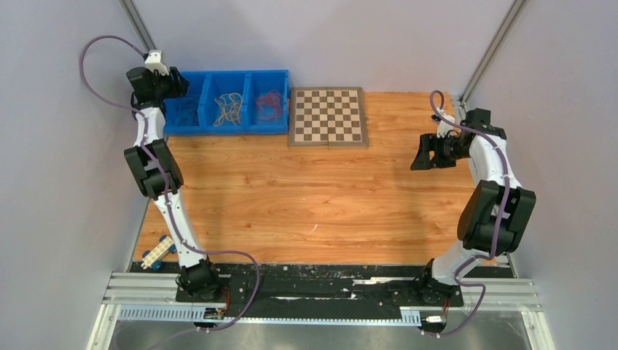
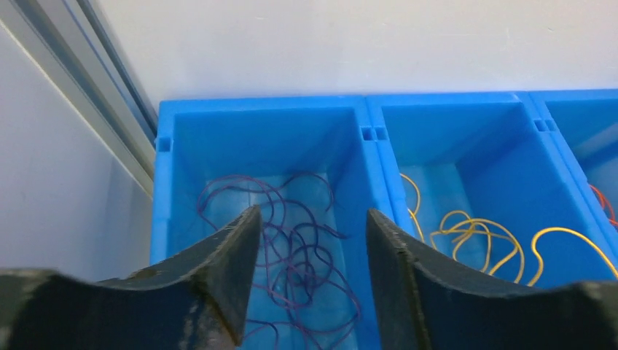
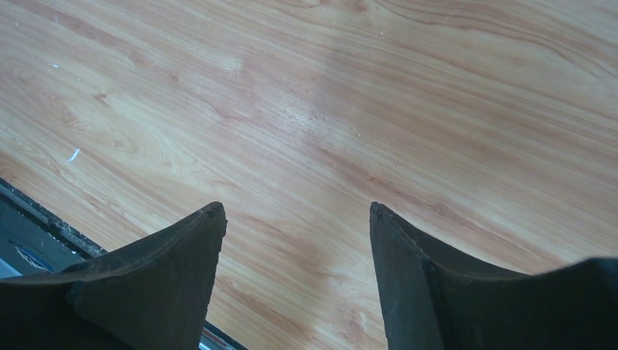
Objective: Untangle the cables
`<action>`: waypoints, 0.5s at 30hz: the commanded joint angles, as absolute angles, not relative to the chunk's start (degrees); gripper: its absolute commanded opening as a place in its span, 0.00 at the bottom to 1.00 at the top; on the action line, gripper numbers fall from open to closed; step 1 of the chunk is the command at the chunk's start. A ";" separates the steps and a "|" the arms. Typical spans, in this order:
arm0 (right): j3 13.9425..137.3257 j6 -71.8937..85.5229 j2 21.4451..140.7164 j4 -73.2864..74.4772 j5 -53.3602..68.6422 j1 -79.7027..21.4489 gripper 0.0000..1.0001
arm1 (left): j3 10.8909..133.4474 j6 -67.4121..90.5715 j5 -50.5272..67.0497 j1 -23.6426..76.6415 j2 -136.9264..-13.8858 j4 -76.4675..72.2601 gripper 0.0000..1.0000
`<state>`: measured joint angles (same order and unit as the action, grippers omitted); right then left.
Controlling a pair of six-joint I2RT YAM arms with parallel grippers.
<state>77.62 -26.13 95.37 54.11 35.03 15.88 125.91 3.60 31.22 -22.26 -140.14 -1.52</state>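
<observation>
My left gripper (image 2: 310, 215) hangs over the left compartment of the bin (image 2: 372, 109), fingers apart with nothing between them. The purple cables (image 2: 295, 248) lie in there in thin loose loops, and the yellow cables (image 2: 474, 235) are in the middle one. The wrist view clips the red cables (image 1: 268, 106); the top view shows them in the right compartment, with a chessboard (image 1: 328, 117) just beside the bin. My right gripper (image 3: 295, 211) has its fingers apart over the table (image 3: 401, 109), well apart from the bin.

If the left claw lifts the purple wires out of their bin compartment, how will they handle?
Probably floppy: the purple wires lie in thin, loose loops. Likely very light, and thin enough to slip from the open left claw. Overlapping loops suggest they'd come up as one dangling clump, perhaps snagging the blue bin wall.
</observation>
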 commanded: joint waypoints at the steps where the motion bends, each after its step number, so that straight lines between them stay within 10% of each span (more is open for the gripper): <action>1: 77.22 -27.20 93.63 53.09 37.21 15.47 0.72 | 123.80 4.28 30.22 -23.11 -130.49 3.95 0.68; 15: 76.96 -27.40 92.98 52.10 43.84 15.50 0.73 | 114.77 0.77 36.89 -19.16 -114.24 29.02 0.79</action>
